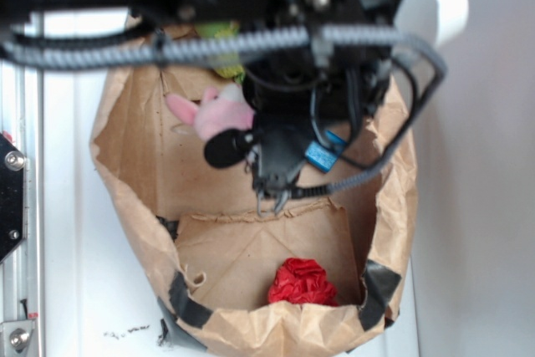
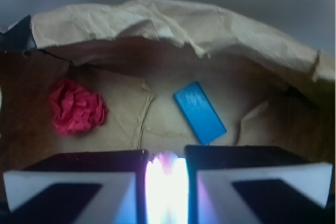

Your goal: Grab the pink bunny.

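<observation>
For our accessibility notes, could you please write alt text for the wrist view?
Two gripper fingers fill the bottom edge with a narrow, overexposed pinkish-white glow between them. Beyond them, on the floor of a crumpled brown paper bag, lie a red wrinkly ball at left and a flat blue block near the centre, apart from each other.

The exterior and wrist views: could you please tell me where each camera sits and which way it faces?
Exterior: high above, looking down past the blurred black arm and pincer into the paper bag; the pink bunny shows beside the arm.
Wrist: on the pincer, facing the bag's floor; both fingers frame the bottom edge.
Shared: red wrinkly ball, blue block, bag.
</observation>
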`<state>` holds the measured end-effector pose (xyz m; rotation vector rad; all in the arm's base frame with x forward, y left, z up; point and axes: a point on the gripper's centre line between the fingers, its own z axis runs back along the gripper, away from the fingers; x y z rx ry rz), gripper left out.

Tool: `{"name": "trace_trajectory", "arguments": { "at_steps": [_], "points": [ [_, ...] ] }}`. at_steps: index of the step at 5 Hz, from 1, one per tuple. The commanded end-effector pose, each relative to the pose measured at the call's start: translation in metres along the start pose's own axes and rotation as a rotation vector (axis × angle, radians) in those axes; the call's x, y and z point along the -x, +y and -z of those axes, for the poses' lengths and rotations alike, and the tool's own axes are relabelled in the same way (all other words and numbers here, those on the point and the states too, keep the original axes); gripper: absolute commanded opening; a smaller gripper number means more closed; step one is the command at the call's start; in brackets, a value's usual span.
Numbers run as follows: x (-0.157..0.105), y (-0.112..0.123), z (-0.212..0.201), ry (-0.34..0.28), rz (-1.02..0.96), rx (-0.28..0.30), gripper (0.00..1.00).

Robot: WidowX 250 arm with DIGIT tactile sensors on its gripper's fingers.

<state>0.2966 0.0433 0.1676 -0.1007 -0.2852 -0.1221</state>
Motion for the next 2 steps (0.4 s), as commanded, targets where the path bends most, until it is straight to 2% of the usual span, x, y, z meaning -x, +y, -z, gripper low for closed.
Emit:
{"name": "trace_trajectory", "arguments": {
  "at_steps": [1, 2],
  "points": [
    [0.006, 0.0171, -0.0412, -0.052, 0.007, -0.021, 0.0],
    [0.0087, 0.0155, -0.0378, -0.069, 0.013, -0.027, 0.0]
  ]
}}
